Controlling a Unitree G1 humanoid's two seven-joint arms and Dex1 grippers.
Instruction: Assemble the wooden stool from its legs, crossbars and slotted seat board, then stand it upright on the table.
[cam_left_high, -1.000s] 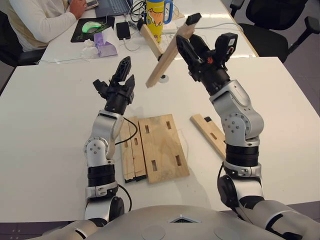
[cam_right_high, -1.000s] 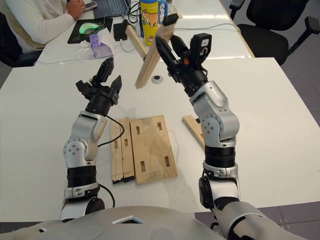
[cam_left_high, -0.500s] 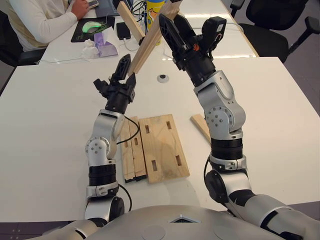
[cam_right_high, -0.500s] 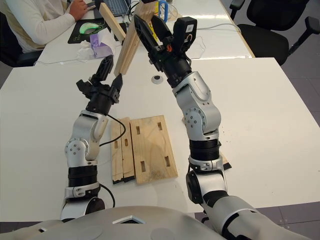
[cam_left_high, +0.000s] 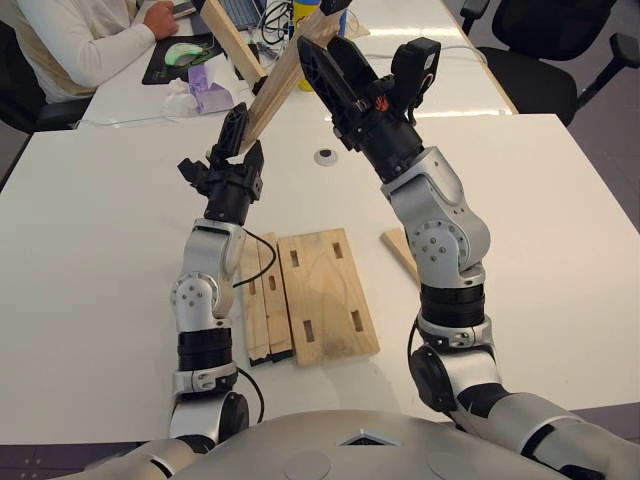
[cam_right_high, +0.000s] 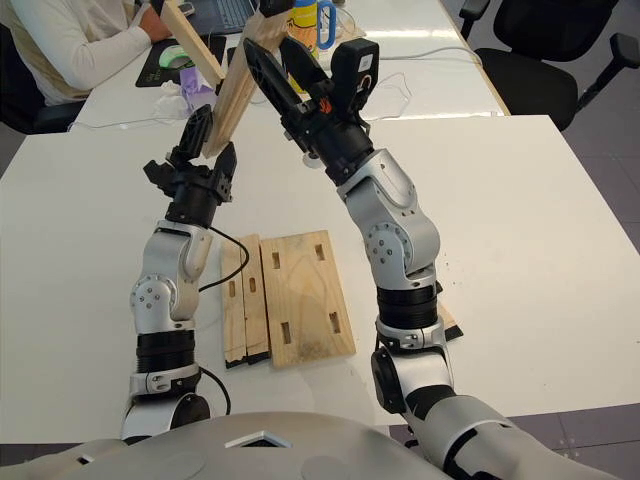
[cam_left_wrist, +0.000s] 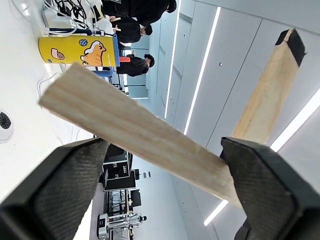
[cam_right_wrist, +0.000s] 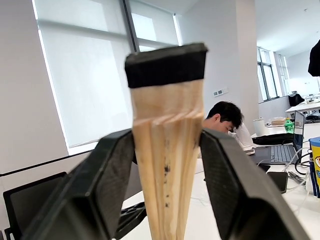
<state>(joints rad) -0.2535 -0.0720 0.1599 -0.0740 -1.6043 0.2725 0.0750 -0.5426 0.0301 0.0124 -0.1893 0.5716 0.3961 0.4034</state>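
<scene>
High up, right gripper was clamped on wooden leg just below its black-capped top (pads flat on both faces). Leg slanted down from there. Its lower end sat between pads of left gripper, which gaped wide and was not closed on it. 2nd bar met leg at angle above left gripper. Below both grippers, flat on table: slotted seat board, 2 slats against its left-gripper side, 1 loose leg beside right arm.
</scene>
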